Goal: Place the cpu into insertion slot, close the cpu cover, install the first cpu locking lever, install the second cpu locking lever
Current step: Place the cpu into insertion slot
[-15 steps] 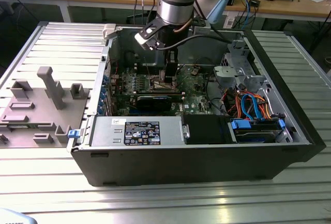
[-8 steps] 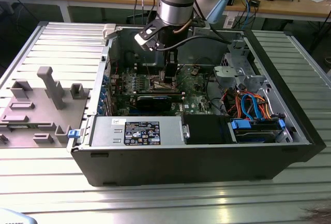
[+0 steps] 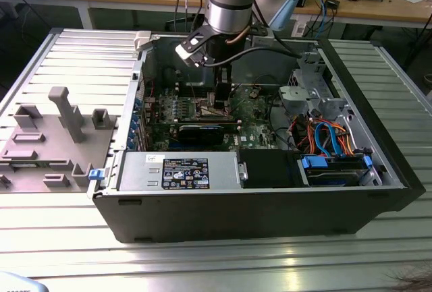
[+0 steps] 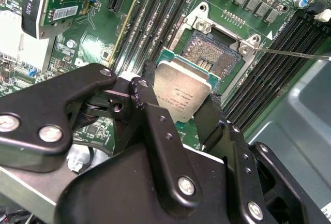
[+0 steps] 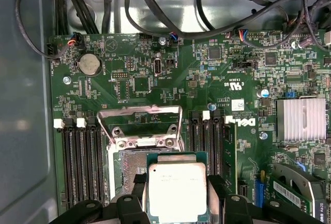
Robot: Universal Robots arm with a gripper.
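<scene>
tool [image 4: 178, 99]: closed on the cpu [image 5: 177, 190], gripped at two opposite edges.
cpu: held just above the insertion slot [image 4: 217, 53], overlapping one side of it, not seated.
cpu cover [image 5: 139, 111]: swung open, raised beside the insertion slot.

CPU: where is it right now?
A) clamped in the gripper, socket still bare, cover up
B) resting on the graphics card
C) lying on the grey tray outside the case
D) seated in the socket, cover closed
A: in both wrist views the cpu sits clamped in the gripper. The insertion slot lies bare beyond it, and the first wrist view shows the cpu cover swung open.
</scene>
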